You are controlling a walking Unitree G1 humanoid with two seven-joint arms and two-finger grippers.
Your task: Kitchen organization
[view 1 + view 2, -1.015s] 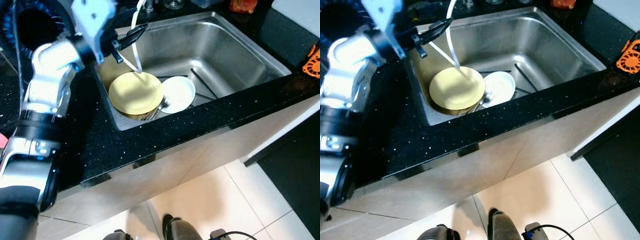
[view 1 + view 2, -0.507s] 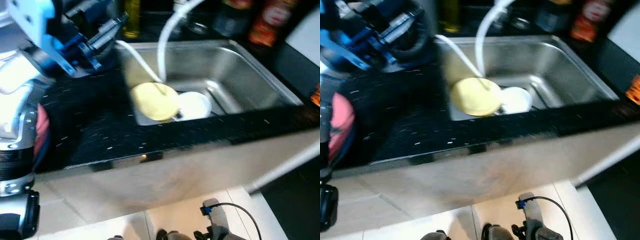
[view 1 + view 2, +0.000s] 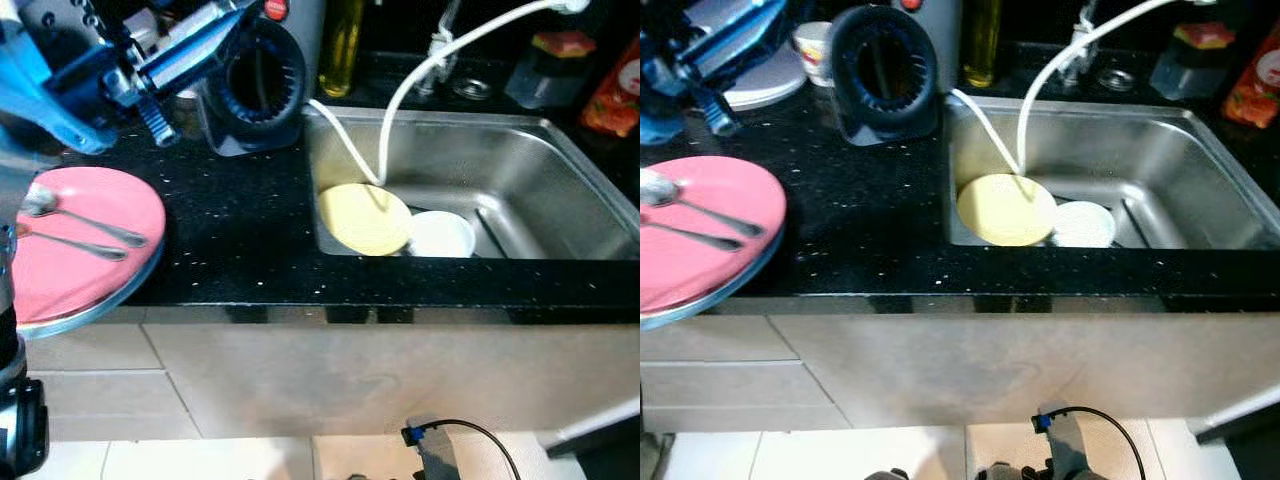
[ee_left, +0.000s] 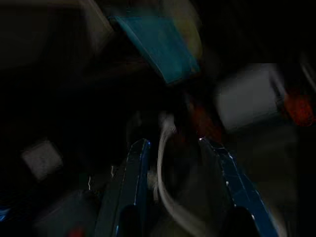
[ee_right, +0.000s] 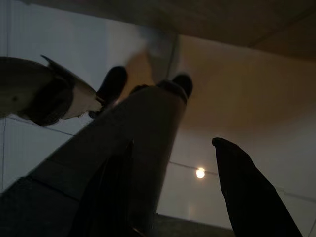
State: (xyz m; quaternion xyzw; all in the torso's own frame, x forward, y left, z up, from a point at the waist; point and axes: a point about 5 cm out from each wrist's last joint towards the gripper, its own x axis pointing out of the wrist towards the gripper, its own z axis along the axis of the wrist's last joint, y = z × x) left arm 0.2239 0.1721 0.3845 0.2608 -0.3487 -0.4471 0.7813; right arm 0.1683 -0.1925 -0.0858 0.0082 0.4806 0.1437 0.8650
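Since a second ago the head camera has swung toward the robot's left, so the stainless steel sink [image 3: 560, 190] sits further right in view and a round pink plate [image 3: 75, 240] has come into sight at the counter's near left edge; the left arm has drawn back from the sink rim to above the counter's back left corner.

On the black speckled counter [image 3: 240, 230], the pink plate carries two metal spoons [image 3: 75, 215] lying side by side and rests on a paler plate whose rim shows underneath. Inside the sink, at its left end, a round pale yellow plate [image 3: 365, 218] lies over other items, with a small white dish [image 3: 442, 234] just beside it on the right. A thin white hose [image 3: 420, 75] curves down from above to the yellow plate.

At the back of the counter stands a dark ring-shaped appliance [image 3: 258, 85], with an olive-green bottle [image 3: 342, 45] beside it. In the right eye view a small patterned cup [image 3: 815, 50] and a stack of white plates [image 3: 760, 70] sit at the back left.

The left gripper [image 4: 177, 145], blue-tinted in its dark, blurred wrist view, has its fingers parted with nothing firmly between them. The right gripper [image 5: 175, 143] hangs idle, its fingers spread apart and empty.
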